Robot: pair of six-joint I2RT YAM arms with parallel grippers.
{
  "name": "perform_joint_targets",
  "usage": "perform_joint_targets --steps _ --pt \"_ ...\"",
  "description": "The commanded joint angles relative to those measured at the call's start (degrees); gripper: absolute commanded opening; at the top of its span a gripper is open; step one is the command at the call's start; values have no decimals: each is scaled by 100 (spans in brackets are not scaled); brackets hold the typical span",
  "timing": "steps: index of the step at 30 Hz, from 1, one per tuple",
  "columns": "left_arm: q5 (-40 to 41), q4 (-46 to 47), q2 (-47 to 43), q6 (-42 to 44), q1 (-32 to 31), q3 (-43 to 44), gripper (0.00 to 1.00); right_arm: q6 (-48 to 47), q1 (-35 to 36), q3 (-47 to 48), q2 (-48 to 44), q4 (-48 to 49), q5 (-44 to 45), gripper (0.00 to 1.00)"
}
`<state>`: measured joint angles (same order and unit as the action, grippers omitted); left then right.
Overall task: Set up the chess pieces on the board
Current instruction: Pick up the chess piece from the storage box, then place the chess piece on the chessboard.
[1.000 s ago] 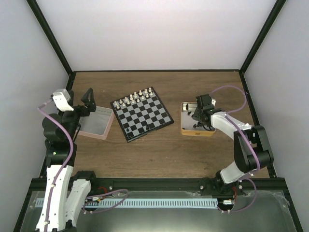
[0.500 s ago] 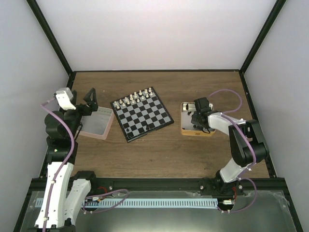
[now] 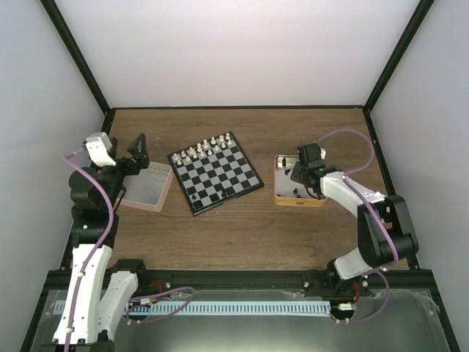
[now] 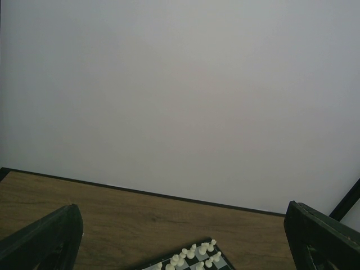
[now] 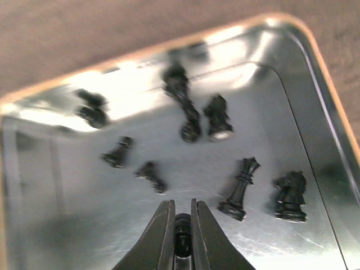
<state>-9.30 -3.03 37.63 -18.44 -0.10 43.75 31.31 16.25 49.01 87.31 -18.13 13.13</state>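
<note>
**R gripper (image 5: 181, 209) clamped on a black piece (image 5: 181, 239) in the tin (image 3: 300, 201)**

You've got the R gripper down inside the orange-rimmed tin, fingers pinched together on the small black piece btwn the tips. Other black pieces (image 5: 239, 188) sit loose on the tin floor, all tipped over; the far ones are blurred. The tin sits right of the board (image 3: 220, 180), apart from it. On the board, white pieces (image 3: 209, 149) fill the far rows. Your L gripper (image 3: 135, 150) hangs by the far edge of the pink tin (image 3: 150, 192), left of the board, fingers (image 4: 42, 242) spread wide w/ nothing btwn them.
</note>
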Motion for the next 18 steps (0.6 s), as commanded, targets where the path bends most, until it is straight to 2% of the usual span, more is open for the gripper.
perform_joint_targets --steps 1,10,14,18 --pt "-49 127 -32 -29 -23 -24 100 -126 247 450 -527 -37 -329 1" --pt "-43 131 -64 -28 -18 -39 100 -292 800 797 -592 195 -2030 1" --pt "-80 140 -71 -46 -16 -41 100 -328 1696 1133 -218 277 -2014 1" --pt "-47 136 -98 -26 -18 -39 100 -451 2576 1839 614 130 -1543 1"
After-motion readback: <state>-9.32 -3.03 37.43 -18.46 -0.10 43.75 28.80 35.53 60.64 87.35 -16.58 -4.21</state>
